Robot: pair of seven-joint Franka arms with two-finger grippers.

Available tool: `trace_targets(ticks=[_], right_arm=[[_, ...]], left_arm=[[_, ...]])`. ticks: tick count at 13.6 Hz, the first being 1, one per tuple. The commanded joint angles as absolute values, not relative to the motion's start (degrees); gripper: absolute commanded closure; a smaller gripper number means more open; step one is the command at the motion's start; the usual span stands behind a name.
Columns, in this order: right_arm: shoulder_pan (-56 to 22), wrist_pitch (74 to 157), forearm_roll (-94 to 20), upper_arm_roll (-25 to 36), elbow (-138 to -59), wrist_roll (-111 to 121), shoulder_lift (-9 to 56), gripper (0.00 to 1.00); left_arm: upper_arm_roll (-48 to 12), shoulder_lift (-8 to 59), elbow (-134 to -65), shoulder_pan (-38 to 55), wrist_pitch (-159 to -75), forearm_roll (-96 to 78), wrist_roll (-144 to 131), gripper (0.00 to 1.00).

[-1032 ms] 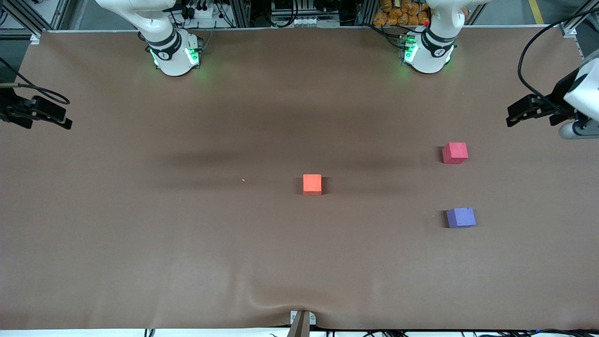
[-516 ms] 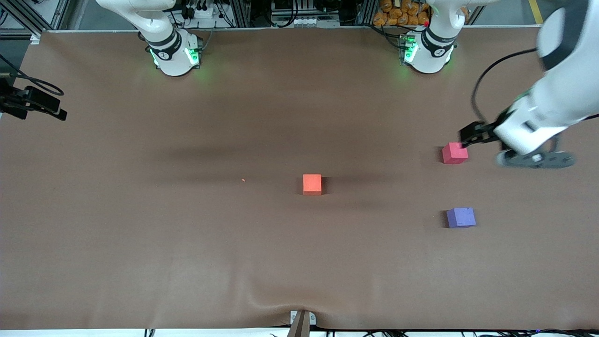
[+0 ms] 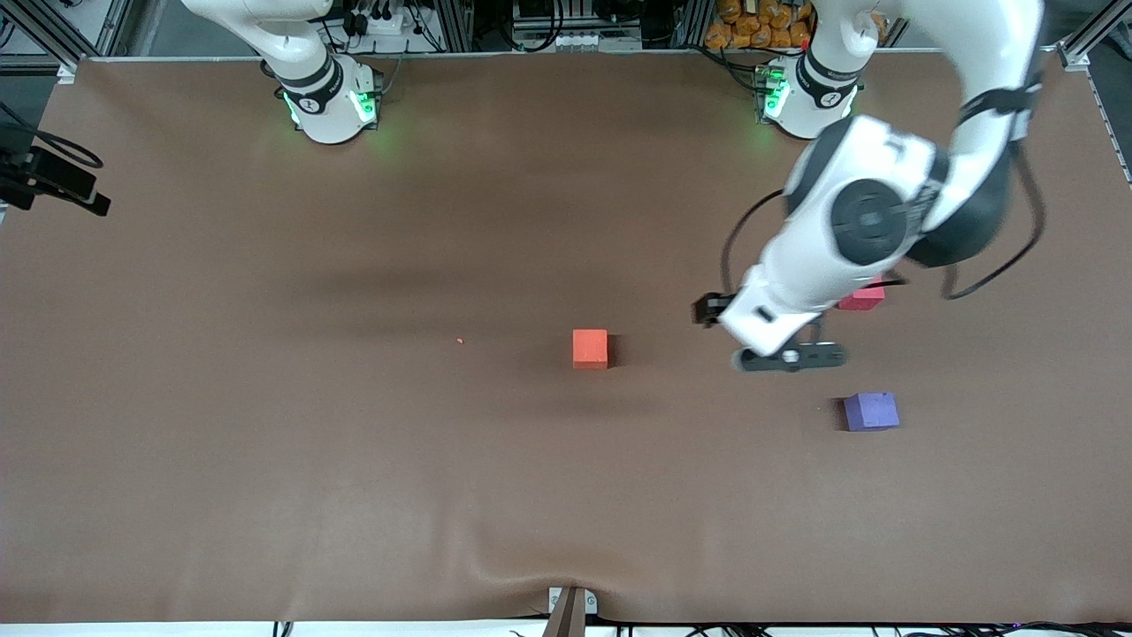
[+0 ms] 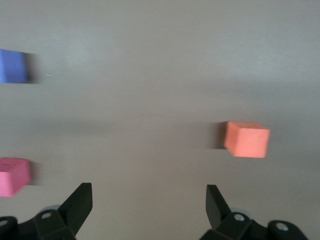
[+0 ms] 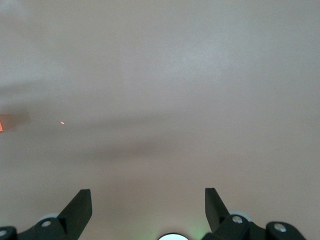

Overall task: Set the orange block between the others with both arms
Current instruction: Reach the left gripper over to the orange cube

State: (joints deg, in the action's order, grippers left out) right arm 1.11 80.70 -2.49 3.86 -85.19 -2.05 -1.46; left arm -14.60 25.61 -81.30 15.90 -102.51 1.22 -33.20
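Note:
The orange block (image 3: 590, 348) (image 4: 246, 139) sits alone mid-table. The others lie toward the left arm's end: a red-pink cube (image 3: 868, 299) (image 4: 13, 176), partly hidden under the left arm in the front view, and a purple-blue cube (image 3: 871, 411) (image 4: 12, 66) nearer the front camera. My left gripper (image 3: 710, 310) (image 4: 148, 200) hangs open and empty over bare cloth between the orange block and the red-pink cube. My right gripper (image 3: 93, 202) (image 5: 148, 202) is open and empty and waits at the table's edge at the right arm's end.
A brown cloth (image 3: 354, 442) covers the table, with a crease above a clamp (image 3: 570, 606) at the near edge. A tiny orange speck (image 3: 460, 340) (image 5: 62, 122) lies on it. The arm bases (image 3: 332, 106) (image 3: 809, 102) stand along the back edge.
The left arm has swung in from the table's end, past the red-pink cube, toward the orange block. The right gripper has drifted slightly toward the bases. No cube has moved.

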Motion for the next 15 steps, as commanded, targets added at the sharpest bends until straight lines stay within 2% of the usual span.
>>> trace_targets(ticks=[1,8,11,15], right_arm=[[2.29,79.72,-1.14,2.29,-83.50,-3.25,-1.67,0.00],[2.28,79.63,-1.32,2.29,-83.14,-3.16,-1.67,0.00],[2.46,79.98,-0.53,2.46,-83.14,-2.99,-1.50,0.00],[2.81,79.72,-0.61,2.64,-82.27,-2.82,-1.41,0.00]], left_arm=[[-13.71,31.45,-77.52,21.69,-106.24,1.93,-39.79,0.00],[-11.52,42.96,-76.65,31.54,-123.03,1.93,-46.40,0.00],[-6.08,46.39,-74.71,37.42,-123.92,1.85,-46.32,0.00],[-4.84,48.69,-74.35,38.85,-125.33,2.11,-42.82,0.00]])
